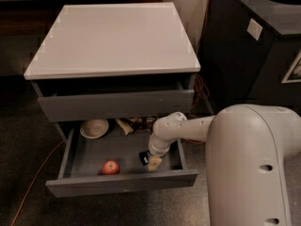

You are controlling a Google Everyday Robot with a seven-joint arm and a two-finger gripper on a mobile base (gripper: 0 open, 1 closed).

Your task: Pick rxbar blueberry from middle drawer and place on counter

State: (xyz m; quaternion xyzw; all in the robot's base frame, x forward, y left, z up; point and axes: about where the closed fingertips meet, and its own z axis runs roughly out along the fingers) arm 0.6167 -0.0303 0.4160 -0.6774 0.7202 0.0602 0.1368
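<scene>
The small, flat, dark blue-black wrapped rxbar blueberry (143, 157) lies inside the wide, shallow grey middle drawer (122, 183), which is pulled well out. It sits right against the tip of the gripper (151, 162), on its left side as seen. Whether the gripper is closed on the bar or only touching it cannot be told.

The gripper points down into the right half of the drawer, just behind the plain front panel. It hangs from a white rounded arm (188, 128) that reaches in from the right.

On the drawer floor, left of the gripper, is a small red apple (111, 167), apart from the bar. Behind the gripper and to its left sits a round off-white bowl (94, 127). Straight behind it are crinkly brown snack bags (136, 125).

Above the gripper the taller-fronted grey top drawer (117, 105) stands slightly open, under the glossy white square counter (115, 36). Far to the gripper's right rises a black bin (249, 65).
</scene>
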